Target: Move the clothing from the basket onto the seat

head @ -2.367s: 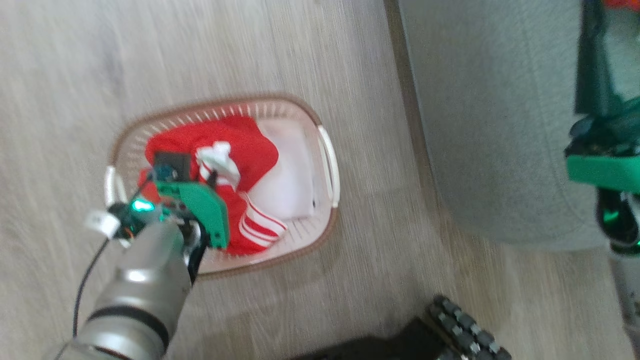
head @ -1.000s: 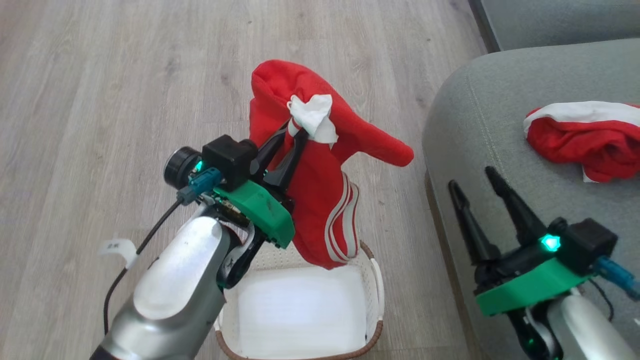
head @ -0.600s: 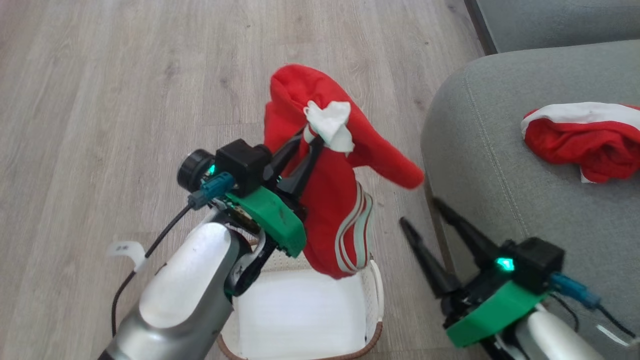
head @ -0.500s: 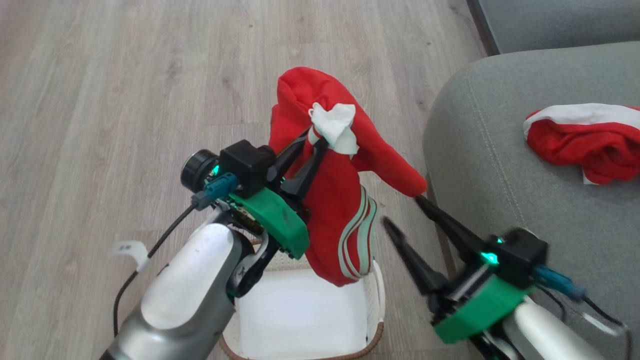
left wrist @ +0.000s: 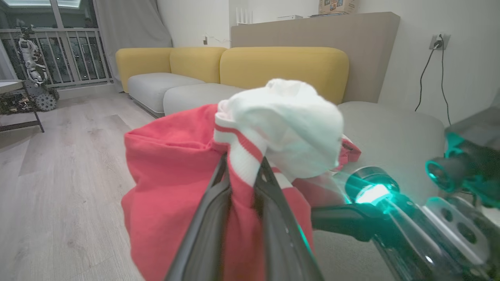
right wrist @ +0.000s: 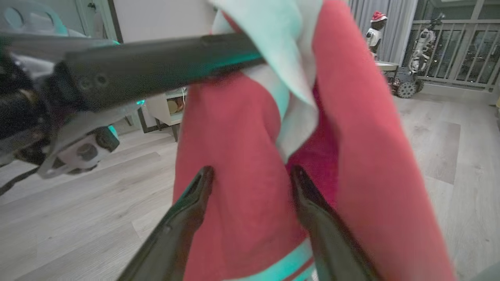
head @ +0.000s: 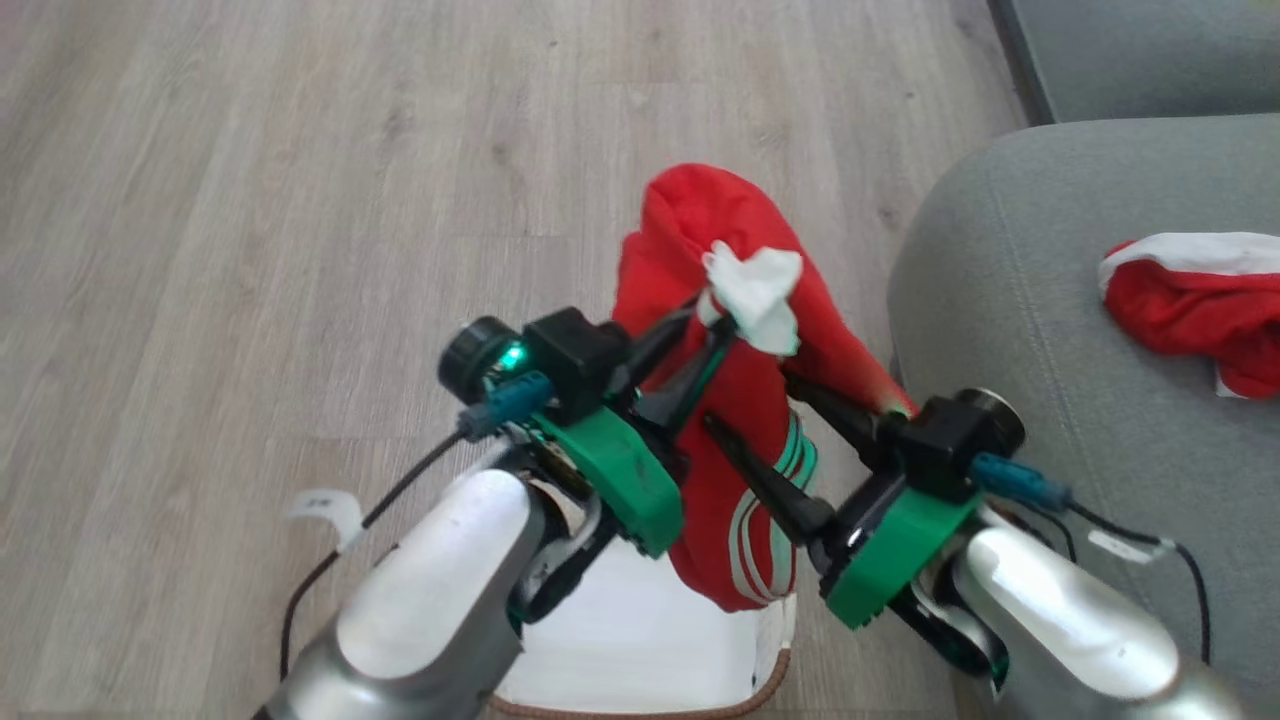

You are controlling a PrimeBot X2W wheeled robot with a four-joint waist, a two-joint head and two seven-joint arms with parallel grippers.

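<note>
Above the basket (head: 775, 672), holding a red garment (head: 715, 240) up off the floor (head: 250, 200) with the left claw (head: 708, 322). Pinching it with fingers nearly pressed together, right under the bunched white trim (head: 755, 290). Gripping a red-striped white cuff between the two fingers (left wrist: 213, 218) in the left wrist view, with the left claw (left wrist: 243, 164) pointing toward a yellow sofa (left wrist: 281, 66). Letting the rest hang as one long fold, white-striped end dangling over the basket's right rim. Cannot tell whether touching the rim. Showing the basket's white bottom (head: 640, 640) below the left arm.

Reaching in from the right with the right claw (head: 748, 400), spread wide. Straddling the hanging fold just below the left claw's pinch point, one finger on each side, not clamping. Pressing fingertips (right wrist: 205, 175) against or just short of the red cloth in the right wrist view; cannot tell which.

Seeing a second red garment (head: 1190, 300) lying crumpled on the seat (head: 1000, 300), well in from the seat's rounded edge nearest the basket. Sitting the basket on the floor just beside that edge.
</note>
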